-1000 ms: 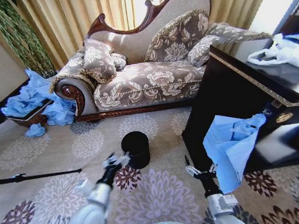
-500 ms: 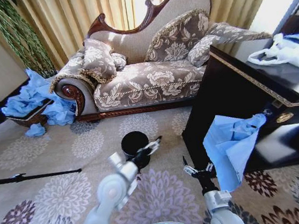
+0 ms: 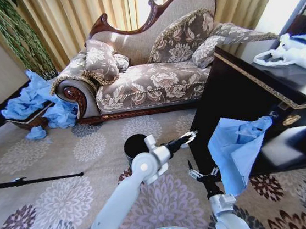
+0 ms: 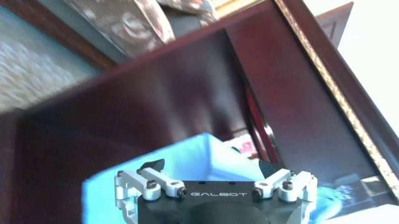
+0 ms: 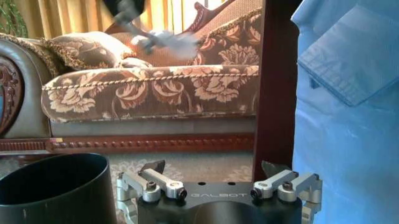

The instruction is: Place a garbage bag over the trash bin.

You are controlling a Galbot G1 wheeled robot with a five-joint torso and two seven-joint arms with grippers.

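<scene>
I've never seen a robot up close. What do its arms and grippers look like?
Both arms are smooth silvery-white tubes with round joints. The left gripper and right gripper share a black body marked GALBOT, silver metal linkages with dark bolts, and small black fingertips.

One trash bin (image 3: 134, 145), black. One garbage bag (image 3: 235, 150), light blue, hanging off dark cabinet (image 3: 239, 96). Two grippers: left gripper (image 3: 184, 139), right gripper (image 3: 202, 173). One sofa (image 3: 149, 84); four cushions. One white plastic bag (image 3: 295, 54).

trash bin (image 3: 134, 145) before sofa (image 3: 153, 65); garbage bag (image 3: 235, 149) right, on cabinet (image 3: 262, 102).
</scene>
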